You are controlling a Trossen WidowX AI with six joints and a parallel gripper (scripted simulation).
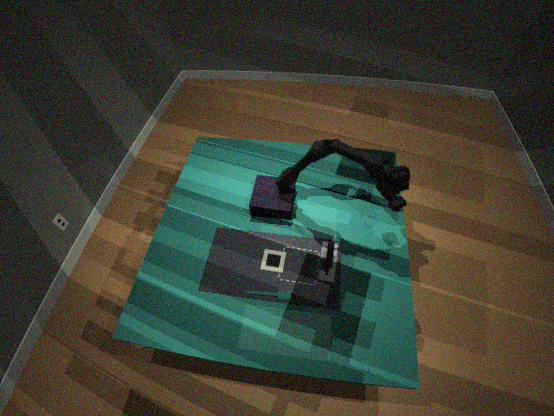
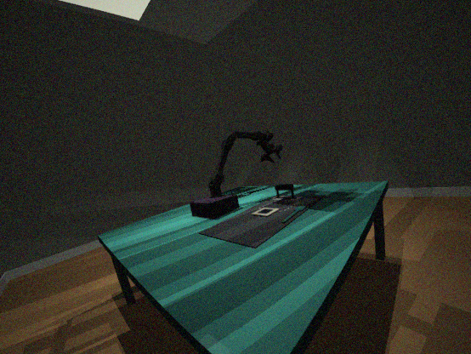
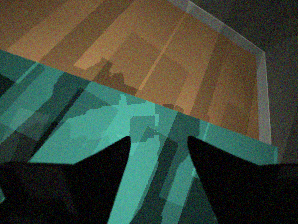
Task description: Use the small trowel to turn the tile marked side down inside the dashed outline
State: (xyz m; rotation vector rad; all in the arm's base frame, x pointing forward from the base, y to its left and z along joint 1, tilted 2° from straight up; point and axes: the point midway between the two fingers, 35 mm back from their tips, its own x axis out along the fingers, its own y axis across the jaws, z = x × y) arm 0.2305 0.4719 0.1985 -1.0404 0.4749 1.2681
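A cream tile (image 1: 279, 261) (image 2: 258, 213) with a dark square in its middle lies flat on the dark mat (image 1: 220, 260) (image 2: 242, 231), at the left side of the dashed outline (image 1: 300, 283). A pale plate with a dark bridge-shaped part lies at the mat's right end, beside the outline; whether it is the trowel is hard to make out. My gripper (image 1: 399, 195) (image 2: 274, 156) (image 3: 158, 140) is open and empty, high above the table's right edge and far from tile and tool. The wrist view shows neither of them.
A thin teal thing lies on the mat's front part. A dark purple block (image 1: 271, 192) (image 2: 214, 206) sits by the arm's base, behind the mat. Shadow patches cross the teal table (image 1: 200, 325).
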